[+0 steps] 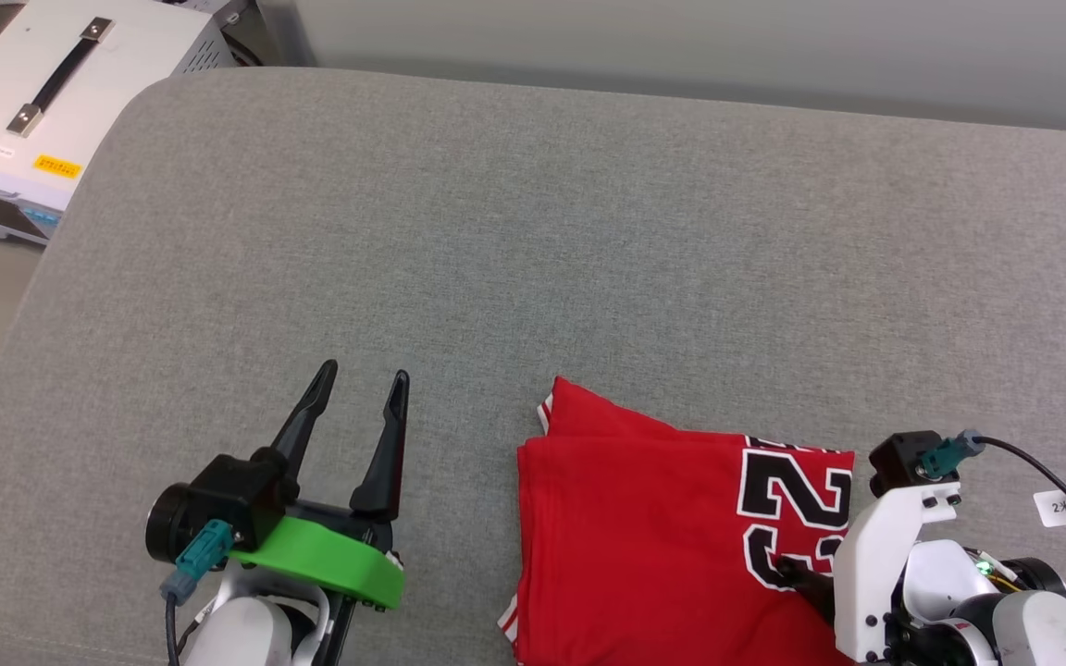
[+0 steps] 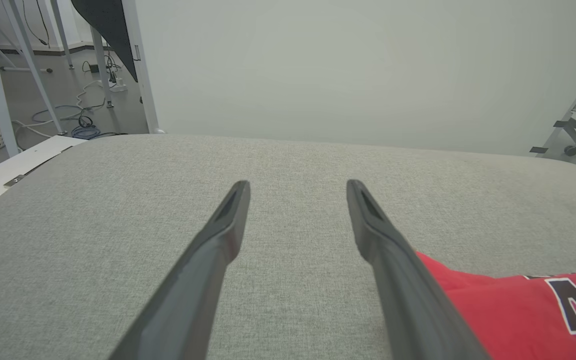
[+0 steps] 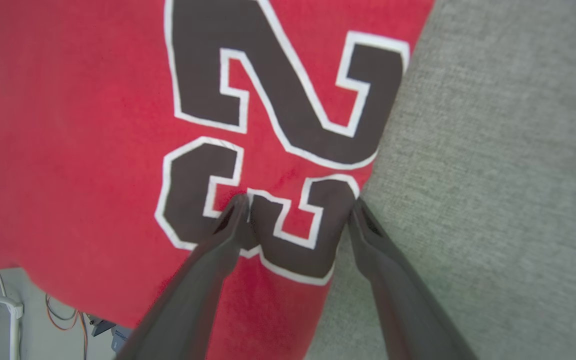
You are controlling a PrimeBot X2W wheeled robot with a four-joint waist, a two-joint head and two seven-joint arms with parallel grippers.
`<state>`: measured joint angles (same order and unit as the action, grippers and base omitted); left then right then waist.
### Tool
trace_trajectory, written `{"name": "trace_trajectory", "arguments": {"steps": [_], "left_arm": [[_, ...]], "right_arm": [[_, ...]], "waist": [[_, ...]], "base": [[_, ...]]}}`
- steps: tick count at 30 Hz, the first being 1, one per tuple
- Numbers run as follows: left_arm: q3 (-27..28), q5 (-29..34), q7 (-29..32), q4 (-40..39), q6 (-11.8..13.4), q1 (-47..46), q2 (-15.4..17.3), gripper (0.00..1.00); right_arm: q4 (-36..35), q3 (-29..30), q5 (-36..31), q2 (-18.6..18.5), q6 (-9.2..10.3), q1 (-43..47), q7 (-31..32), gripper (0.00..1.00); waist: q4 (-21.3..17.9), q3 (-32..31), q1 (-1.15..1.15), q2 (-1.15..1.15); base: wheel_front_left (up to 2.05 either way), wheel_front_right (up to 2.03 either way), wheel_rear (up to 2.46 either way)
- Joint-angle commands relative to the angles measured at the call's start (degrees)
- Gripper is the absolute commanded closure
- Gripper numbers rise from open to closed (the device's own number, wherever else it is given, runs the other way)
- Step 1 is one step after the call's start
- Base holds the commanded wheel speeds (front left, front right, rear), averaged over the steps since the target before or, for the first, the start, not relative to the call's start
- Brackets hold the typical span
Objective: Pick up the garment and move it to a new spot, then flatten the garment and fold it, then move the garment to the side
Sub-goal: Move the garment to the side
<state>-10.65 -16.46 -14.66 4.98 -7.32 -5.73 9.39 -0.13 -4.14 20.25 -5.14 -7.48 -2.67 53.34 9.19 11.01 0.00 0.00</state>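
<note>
Grey cushion (image 1: 496, 231) roomy beyond garment (image 1: 635, 536) | left claw (image 1: 365, 372) spread | right claw (image 3: 298, 199) spread at garment's edge

Soft matt red cloth garment (image 1: 644, 536) on coarse-woven grey couch (image 1: 533, 231).

The garment (image 1: 644, 527) lies on the cushion (image 1: 533, 231), at its near edge, rightward. The left gripper (image 1: 365, 372) hovers beside it, apart; the right gripper (image 3: 298, 201) straddles its right edge. A case (image 1: 52, 83) stands beyond the far-left corner
</note>
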Motion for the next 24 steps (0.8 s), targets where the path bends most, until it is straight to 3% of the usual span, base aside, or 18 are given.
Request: {"name": "trace_trajectory", "arguments": {"steps": [1,3,4,13,24], "left_arm": [[-0.02,-0.35,-0.34,0.12,-0.16,-1.05,-0.05,0.0],[-0.12,-0.39,-0.34,0.21,-0.16,-1.19,-0.08,0.0],[-0.15,-0.41,-0.34,0.37,-0.16,-1.26,-0.09,0.0],[-0.97,-0.64,-0.34,1.03,-0.16,-0.19,0.44,0.0],[-4.55,-0.96,-0.34,1.1,-0.16,1.32,0.64,0.0]], "right_arm": [[1.84,-0.77,-0.22,0.57,-0.01,-0.24,-0.2,0.0],[3.26,-1.78,-0.53,0.66,-0.01,-0.11,-0.49,0.0],[4.63,-3.66,-0.24,0.27,-0.01,0.01,-1.2,1.0],[2.41,-7.49,-1.26,-6.3,-0.01,-2.15,-7.16,1.0],[-4.86,-16.19,-1.18,-25.39,-0.01,-6.83,-8.48,1.0]], "waist": [[0.73,0.7,0.0,0.0],[0.95,0.87,0.0,0.0],[1.04,0.85,0.0,0.0],[-2.45,-1.87,0.0,0.0],[-12.59,-3.72,0.0,0.0]], "base": [[0.0,0.0,0.0],[0.0,0.0,0.0],[0.0,0.0,0.0],[0.0,0.0,0.0],[0.0,0.0,0.0]]}}
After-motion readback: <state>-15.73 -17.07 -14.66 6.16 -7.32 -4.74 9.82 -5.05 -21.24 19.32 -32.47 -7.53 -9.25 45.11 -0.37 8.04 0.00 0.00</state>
